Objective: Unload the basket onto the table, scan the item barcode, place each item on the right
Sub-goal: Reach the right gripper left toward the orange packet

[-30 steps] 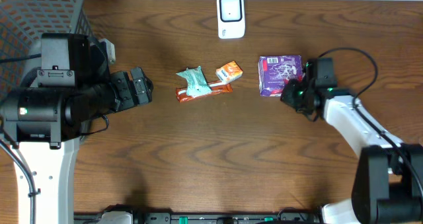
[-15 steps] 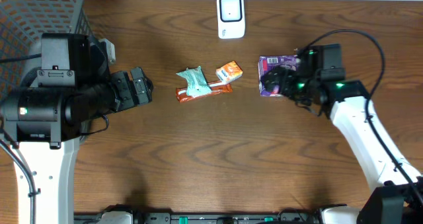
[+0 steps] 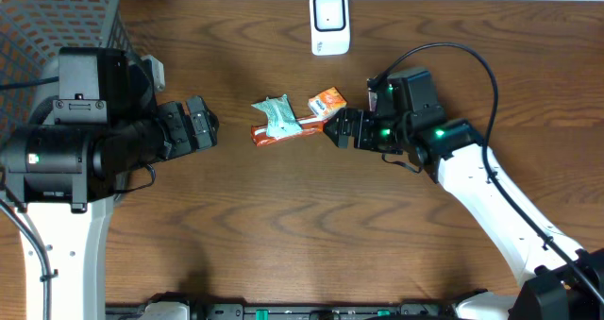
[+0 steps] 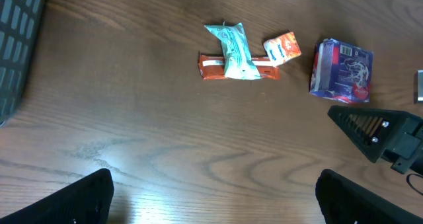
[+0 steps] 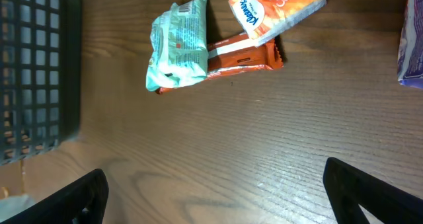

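Right hand [image 3: 332, 129] drops purple pack [image 4: 340, 67], now open, heads to snack pile [image 3: 278, 115], likely next scan; left hand [image 3: 206, 123] open, idle.

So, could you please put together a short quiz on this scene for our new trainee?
1. True or false: the teal packet lies across the orange bar.
2. The right fingers are: A open; B shut on the bar; C shut on the teal packet.
3. Which pack overlaps one end of the bar?
Key: 1 true; 2 A; 3 the orange tissue pack.
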